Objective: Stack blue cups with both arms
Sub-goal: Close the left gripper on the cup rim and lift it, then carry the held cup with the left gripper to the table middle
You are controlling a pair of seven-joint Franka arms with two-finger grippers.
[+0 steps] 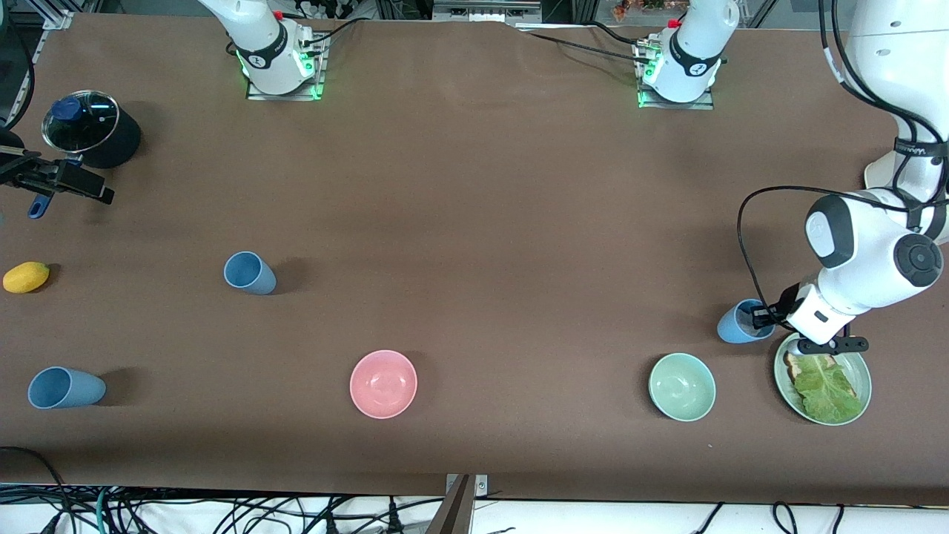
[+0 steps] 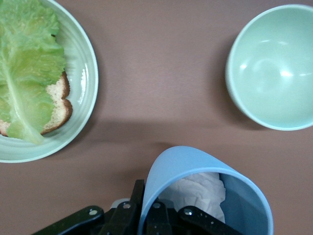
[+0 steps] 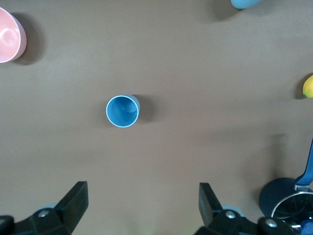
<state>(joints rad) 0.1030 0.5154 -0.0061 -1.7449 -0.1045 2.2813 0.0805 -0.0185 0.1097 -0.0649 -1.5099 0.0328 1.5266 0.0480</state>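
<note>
My left gripper [image 1: 760,315] is shut on the rim of a blue cup [image 1: 738,324] beside the plate, at the left arm's end of the table. In the left wrist view one of its fingers [image 2: 138,191] is outside the wall of this cup [image 2: 195,166] and the other is inside; the cup is tilted and holds something white. A second blue cup [image 1: 250,273] stands upright toward the right arm's end and also shows in the right wrist view [image 3: 122,111]. A third blue cup [image 1: 65,388] is nearer the front camera. My right gripper [image 1: 89,185] is open and empty, up beside the pot [image 3: 142,188].
A pink bowl [image 1: 383,383] and a pale green bowl [image 1: 682,386] sit near the front camera. A green plate [image 1: 860,374] holds bread and lettuce. A black pot with a glass lid [image 1: 89,126] and a yellow fruit [image 1: 26,277] are at the right arm's end.
</note>
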